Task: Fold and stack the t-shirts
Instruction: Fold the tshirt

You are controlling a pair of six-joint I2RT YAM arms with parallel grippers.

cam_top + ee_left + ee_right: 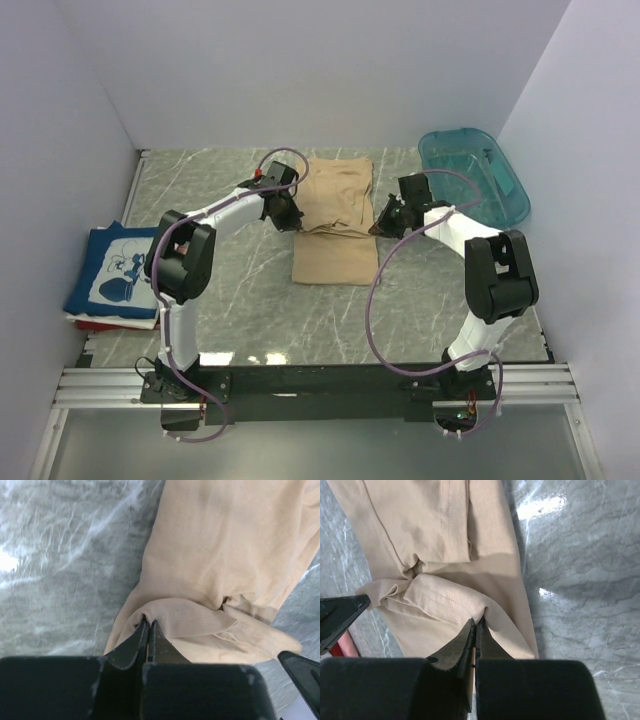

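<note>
A plain tan t-shirt lies lengthways in the middle of the marble table, partly folded over itself. My left gripper is shut on its left edge; the left wrist view shows the jaws pinching a hemmed fold of the tan t-shirt. My right gripper is shut on its right edge; the right wrist view shows the jaws pinching the hem of the tan t-shirt. A folded navy t-shirt with white mouse print lies on a red t-shirt at the left wall.
A teal plastic tub stands at the back right corner. White walls close in the table on three sides. Bare marble lies between the tan shirt and the arm bases.
</note>
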